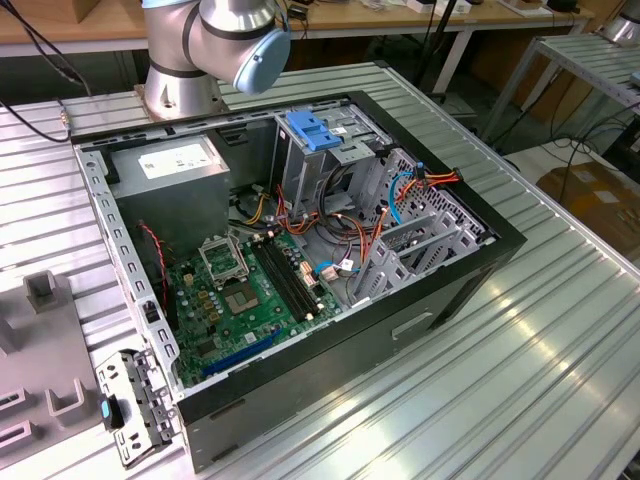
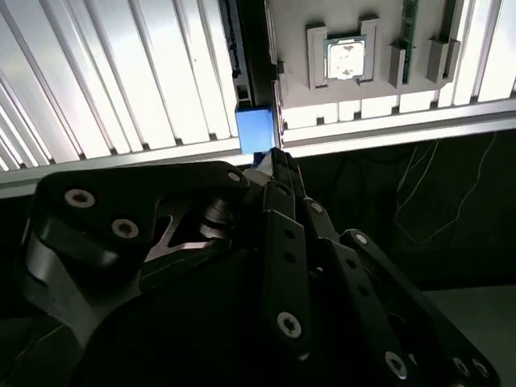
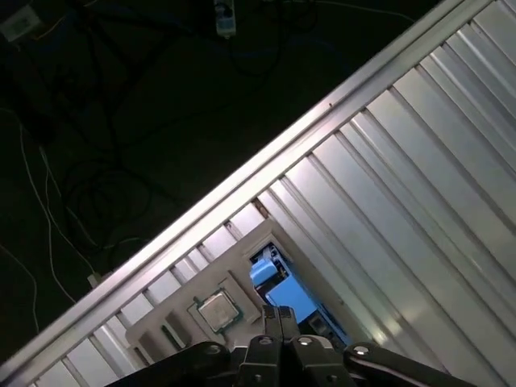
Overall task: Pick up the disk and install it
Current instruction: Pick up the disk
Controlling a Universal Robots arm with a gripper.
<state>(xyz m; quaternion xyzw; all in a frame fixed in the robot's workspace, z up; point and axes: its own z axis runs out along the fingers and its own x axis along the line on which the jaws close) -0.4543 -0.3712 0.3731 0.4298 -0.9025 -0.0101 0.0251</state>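
Note:
The disk (image 3: 282,290) stands on edge in a slot of a light grey fixture tray (image 3: 161,322); its blue side rail faces the camera. In the second wrist view the disk (image 2: 254,129) shows as a blue block just beyond my gripper (image 2: 272,157). The black fingers are pressed together with nothing between them. In the first wrist view my gripper (image 3: 280,313) hangs well above the disk, roughly in line with it. The open computer case (image 1: 480,250) lies on the table in the exterior view.
A square silver processor chip (image 2: 345,58) sits in the fixture tray (image 2: 339,97) beside the disk. The case holds a drive cage with a blue latch (image 1: 310,130), a grey power-supply box (image 1: 175,165) and a green motherboard (image 1: 240,300). The ribbed table's edge (image 3: 266,161) drops to a dark floor with cables.

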